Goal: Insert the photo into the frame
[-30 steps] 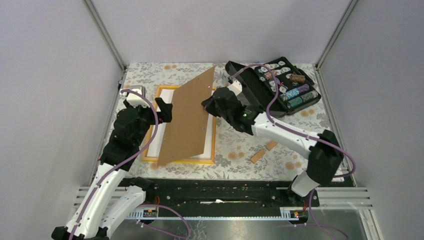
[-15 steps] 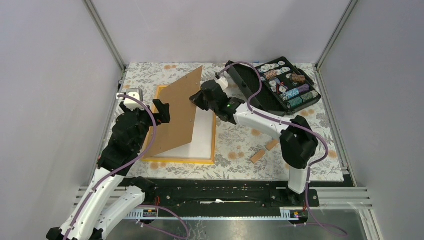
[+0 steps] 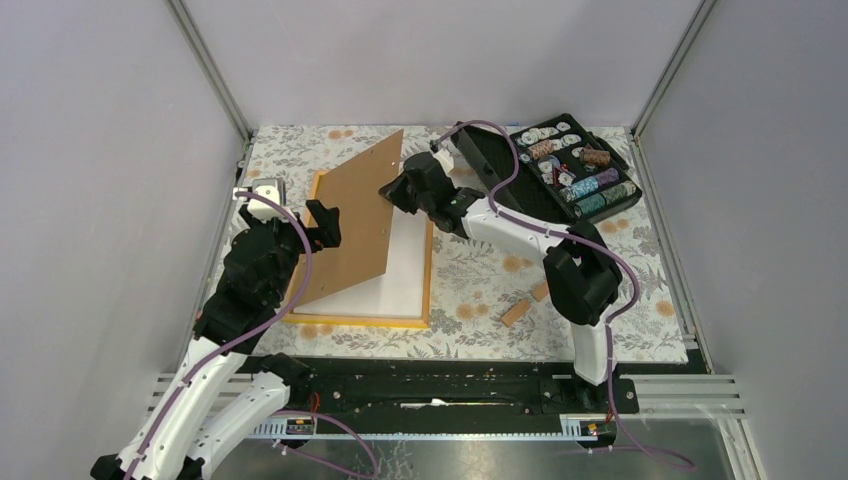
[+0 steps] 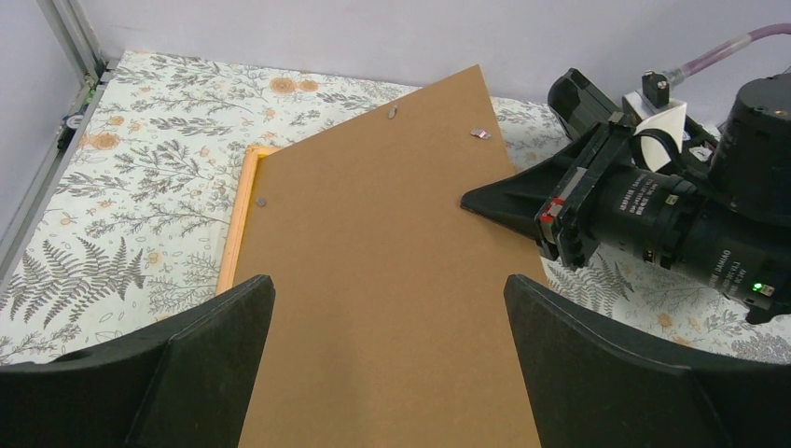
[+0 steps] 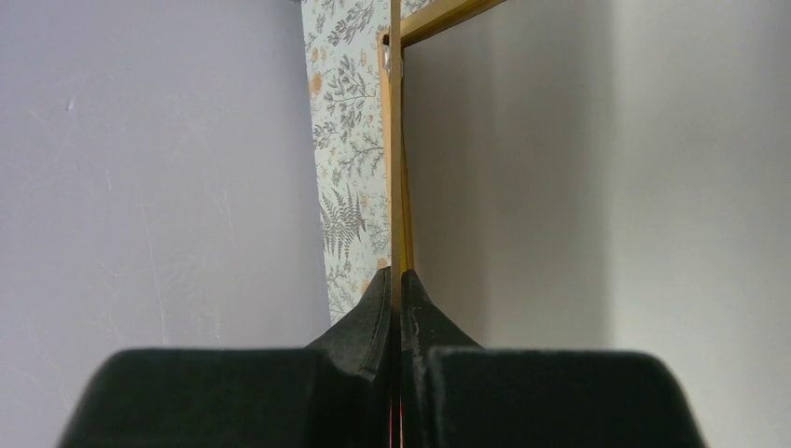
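The orange-yellow frame (image 3: 360, 321) lies flat on the floral cloth. Inside it lies a white sheet (image 3: 405, 275), which looks like the photo's plain back; no printed side shows. A brown backing board (image 3: 355, 225) stands tilted over the frame's left half, with its low edge on the left. My right gripper (image 3: 392, 192) is shut on the board's upper right edge; in the right wrist view the jaws (image 5: 396, 275) pinch the thin board (image 5: 395, 140). My left gripper (image 4: 387, 308) hangs open over the board (image 4: 373, 233), apart from it, beside the frame's left border (image 4: 238, 219).
An open black case of chips (image 3: 560, 170) sits at the back right. Two small wooden pieces (image 3: 517, 312) (image 3: 544, 291) lie on the cloth right of the frame. Walls close in the back and sides.
My right gripper has carried the board leftward and toward the back, so more of the white sheet shows. The left arm has shifted slightly left, still open.
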Robot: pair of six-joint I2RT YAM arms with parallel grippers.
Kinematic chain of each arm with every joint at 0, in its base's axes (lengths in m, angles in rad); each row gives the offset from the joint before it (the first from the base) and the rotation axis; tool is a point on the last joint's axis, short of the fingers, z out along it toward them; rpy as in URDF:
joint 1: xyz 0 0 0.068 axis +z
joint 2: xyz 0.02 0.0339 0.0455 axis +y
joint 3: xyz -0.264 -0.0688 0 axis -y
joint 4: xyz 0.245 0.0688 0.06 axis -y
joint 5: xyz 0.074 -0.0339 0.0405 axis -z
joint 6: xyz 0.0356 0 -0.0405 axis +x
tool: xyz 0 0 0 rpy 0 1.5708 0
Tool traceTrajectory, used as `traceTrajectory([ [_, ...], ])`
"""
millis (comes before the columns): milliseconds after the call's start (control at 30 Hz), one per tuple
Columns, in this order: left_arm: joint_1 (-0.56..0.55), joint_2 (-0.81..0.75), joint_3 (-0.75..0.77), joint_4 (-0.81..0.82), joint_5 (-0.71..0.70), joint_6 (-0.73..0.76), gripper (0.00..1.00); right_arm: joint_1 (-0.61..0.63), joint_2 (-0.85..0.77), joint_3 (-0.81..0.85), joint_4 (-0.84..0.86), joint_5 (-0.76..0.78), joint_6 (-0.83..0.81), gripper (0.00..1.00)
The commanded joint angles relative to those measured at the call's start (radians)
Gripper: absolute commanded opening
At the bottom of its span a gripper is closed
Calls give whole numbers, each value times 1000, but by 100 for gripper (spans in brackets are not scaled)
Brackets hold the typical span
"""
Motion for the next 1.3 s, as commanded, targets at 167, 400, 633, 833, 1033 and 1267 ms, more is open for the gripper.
traceTrajectory([
  [167,-9,-12,17,37,-15,13,98,-15,15,53,165,-51,-29,0],
  [400,-9,-9,17,38,-13,10,98,-27,0,-37,229,-59,-78,0],
  [633,-7,-7,17,37,-11,8,98,-27,15,-80,263,-83,-89,0],
  [833,-4,-5,19,38,-9,5,98,-24,18,-111,299,-86,-42,0],
  [1033,-3,-1,20,37,-10,3,98,2,4,-192,377,-16,1,2],
  [1267,5,0,17,40,-7,0,98,37,18,-183,320,40,-59,17],
])
